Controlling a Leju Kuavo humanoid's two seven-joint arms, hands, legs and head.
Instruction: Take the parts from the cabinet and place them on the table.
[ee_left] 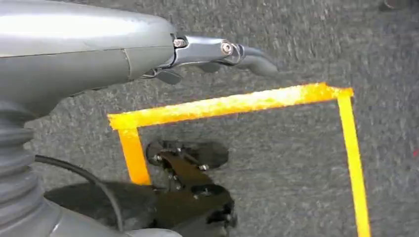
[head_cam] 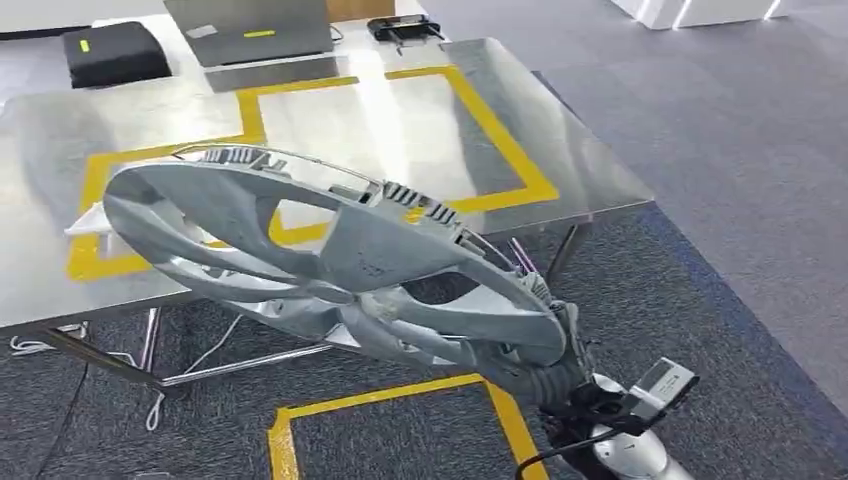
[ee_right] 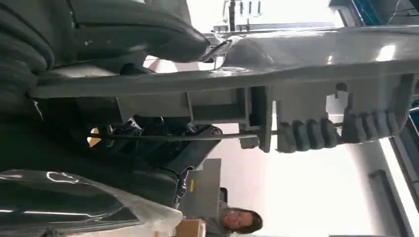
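Gripping the grey part (head_cam: 330, 260), the right hand (head_cam: 560, 375) hangs beside the table (head_cam: 560, 150).

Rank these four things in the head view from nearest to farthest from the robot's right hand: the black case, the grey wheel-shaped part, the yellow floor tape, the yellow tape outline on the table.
1. Grey wheel-shaped part: held by the right hand.
2. Yellow floor tape: just left of the hand, below.
3. Yellow tape outline on the table: beyond the part.
4. Black case: table's far left corner.
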